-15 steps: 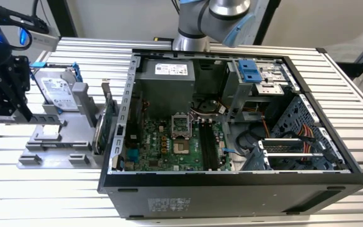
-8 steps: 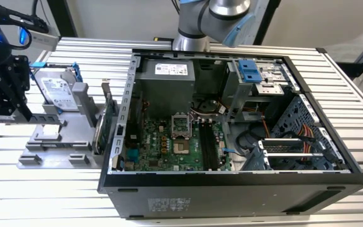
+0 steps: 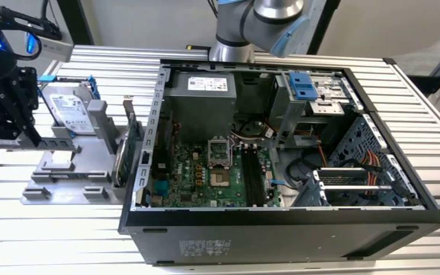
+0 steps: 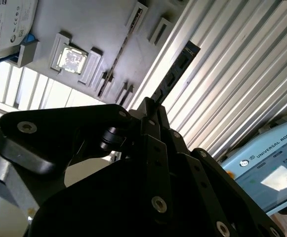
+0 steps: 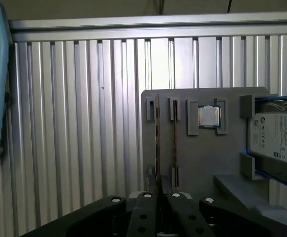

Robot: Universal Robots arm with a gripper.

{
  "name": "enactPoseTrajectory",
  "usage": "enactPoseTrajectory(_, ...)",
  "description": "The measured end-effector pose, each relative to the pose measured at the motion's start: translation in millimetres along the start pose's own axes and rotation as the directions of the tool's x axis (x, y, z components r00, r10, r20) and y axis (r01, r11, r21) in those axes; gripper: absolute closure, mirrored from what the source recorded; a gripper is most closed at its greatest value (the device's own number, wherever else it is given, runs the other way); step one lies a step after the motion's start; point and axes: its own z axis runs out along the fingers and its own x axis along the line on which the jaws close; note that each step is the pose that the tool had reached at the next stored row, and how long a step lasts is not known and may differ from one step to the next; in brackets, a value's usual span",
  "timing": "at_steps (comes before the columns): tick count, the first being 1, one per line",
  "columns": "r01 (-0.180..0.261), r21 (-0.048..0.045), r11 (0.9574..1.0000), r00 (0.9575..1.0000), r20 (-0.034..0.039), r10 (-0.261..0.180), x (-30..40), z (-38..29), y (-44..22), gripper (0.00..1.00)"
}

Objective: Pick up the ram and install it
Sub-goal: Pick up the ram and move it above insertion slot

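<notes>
Ram step, exterior view: lifted but not yet installed, I judge. The gripper (image 3: 10, 114) hangs at the exterior view's far left by the grey holder (image 3: 75, 172), well apart from the computer case (image 3: 281, 229).
Second wrist view: the ram (image 4: 175, 74) is pinched near its middle in the gripper. Its long axis runs across the fingertips, over the ribbed table (image 4: 242, 74).
First wrist view: the ram is seen edge-on, as a thin line.
Next move needs: probably the ram's long axis lined up with the long slots (image 3: 251, 172) on the board.
</notes>
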Motion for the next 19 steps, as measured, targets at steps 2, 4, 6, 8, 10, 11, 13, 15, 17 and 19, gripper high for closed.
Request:
enactPoseTrajectory(2,0.000,0.0000,1.0000,1.0000,0.0000,0.000,-0.1,0.0,-2.6,1.00)
enactPoseTrajectory(4,0.000,0.0000,1.0000,1.0000,0.0000,0.000,-0.3,-0.1,-5.6,1.00)
enactPoseTrajectory(6,0.000,0.0001,1.0000,1.0000,0.0001,0.000,-0.5,-0.2,-8.7,1.00)
enactPoseTrajectory(8,0.000,-0.0004,1.0000,1.0000,-0.0003,0.000,-0.4,-1.9,-9.9,1.00)
enactPoseTrajectory(10,0.000,-0.0001,1.0000,1.0000,0.0000,0.000,-0.5,-6.0,-10.0,1.00)
enactPoseTrajectory(11,0.000,0.0000,1.0000,1.0000,0.0001,0.000,-0.5,-8.5,-10.0,1.00)
enactPoseTrajectory(13,0.000,-0.0001,1.0000,1.0000,0.0000,0.000,-0.5,-13.4,-9.9,1.00)
enactPoseTrajectory(15,0.000,-0.0001,1.0000,1.0000,-0.0001,0.000,-0.5,-17.3,-9.9,1.00)
enactPoseTrajectory(17,0.000,0.0000,1.0000,1.0000,0.0000,0.000,-0.6,-20.0,-9.8,1.00)
enactPoseTrajectory(19,0.000,0.0000,1.0000,1.0000,0.0001,0.000,-0.6,-21.8,-9.8,1.00)
